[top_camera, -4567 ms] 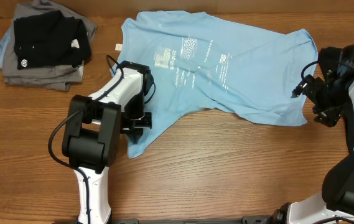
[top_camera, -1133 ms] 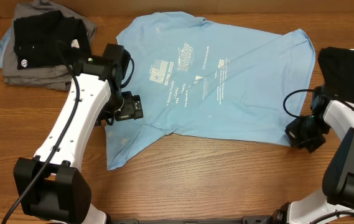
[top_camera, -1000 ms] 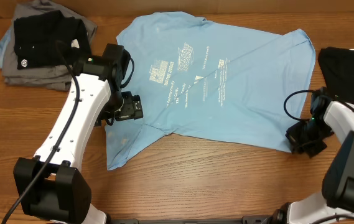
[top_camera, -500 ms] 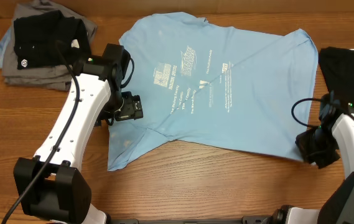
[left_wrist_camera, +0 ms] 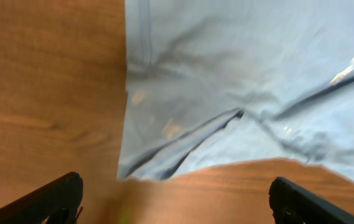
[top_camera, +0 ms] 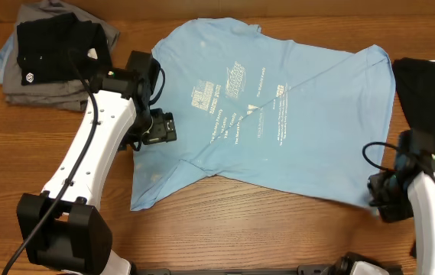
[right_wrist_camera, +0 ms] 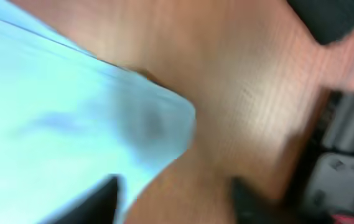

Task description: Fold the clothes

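The clothes are a light blue T-shirt (top_camera: 278,114) with white lettering, lying spread across the back middle of the table. My left gripper (top_camera: 156,130) hovers at the shirt's left edge by a rumpled sleeve (left_wrist_camera: 183,134). It is open, with its fingers (left_wrist_camera: 52,196) wide apart over bare wood and nothing between them. My right gripper (top_camera: 381,200) is at the shirt's front right corner (right_wrist_camera: 158,124). In the blurred right wrist view its two dark fingertips (right_wrist_camera: 105,199) stand apart, with wood between them and the corner lying just beyond.
A stack of grey garments with a small black shirt (top_camera: 56,53) on top sits at the back left. A black cloth (top_camera: 431,92) lies at the right edge. Bare wooden table (top_camera: 263,229) runs along the front.
My right gripper dragged the shirt's front right corner toward the front and right, then its jaws opened. The shirt shifted right and lies flatter. The left arm rose and opened its gripper.
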### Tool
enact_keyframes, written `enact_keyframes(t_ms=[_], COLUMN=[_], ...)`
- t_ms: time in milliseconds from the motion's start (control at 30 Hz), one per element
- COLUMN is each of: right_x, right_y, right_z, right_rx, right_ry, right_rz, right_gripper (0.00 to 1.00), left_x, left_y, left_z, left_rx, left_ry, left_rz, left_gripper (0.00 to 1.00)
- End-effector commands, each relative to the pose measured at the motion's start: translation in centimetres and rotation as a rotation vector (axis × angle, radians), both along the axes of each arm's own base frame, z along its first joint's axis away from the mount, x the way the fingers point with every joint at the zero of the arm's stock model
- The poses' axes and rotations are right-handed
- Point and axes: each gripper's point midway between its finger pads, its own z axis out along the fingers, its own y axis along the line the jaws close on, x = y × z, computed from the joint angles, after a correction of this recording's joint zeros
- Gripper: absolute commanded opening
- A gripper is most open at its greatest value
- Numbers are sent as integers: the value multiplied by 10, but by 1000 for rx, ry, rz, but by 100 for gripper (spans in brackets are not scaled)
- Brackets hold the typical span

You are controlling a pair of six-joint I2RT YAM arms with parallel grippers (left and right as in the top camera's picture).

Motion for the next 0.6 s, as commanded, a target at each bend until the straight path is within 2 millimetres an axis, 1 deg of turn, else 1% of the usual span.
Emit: enact_keyframes(t_ms=[0, 100, 167, 200, 300, 333, 400, 500, 567], right_x=[24, 45, 61, 70, 102, 109, 114, 115, 115], right_y=[-5, 0, 7, 11, 27, 31, 33, 32, 31], right_z=[23, 32, 36, 38, 47, 49, 45, 33, 22], right_rx=[-38, -7, 31, 52, 118, 137, 157, 172, 192], right_ry=[-144, -241, -312, -352, -485, -513, -521, -481, -444], right_rz=[83, 138, 157, 182, 351, 386, 391, 383, 375], right_gripper=[100, 100, 100, 100, 99, 92, 70, 44, 31], left_x=[12, 30, 38, 41, 47, 47, 44, 40, 39], left_y=[-9, -18, -22, -24, -29, -31, -37, -40, -40], left_z=[-1, -1, -5, -8, -26, -35, -55, -84, -99], left_rx=[-29, -71, -90, -96, -108, -118, -141, -150, -143], left_ry=[-48, -111, -129, -128, -97, -75, -12, 74, 110], left_rz=[-33, -54, -55, -56, -62, -66, -64, -59, -56], left_gripper=[96, 93, 91, 91, 92, 91, 84, 79, 73])
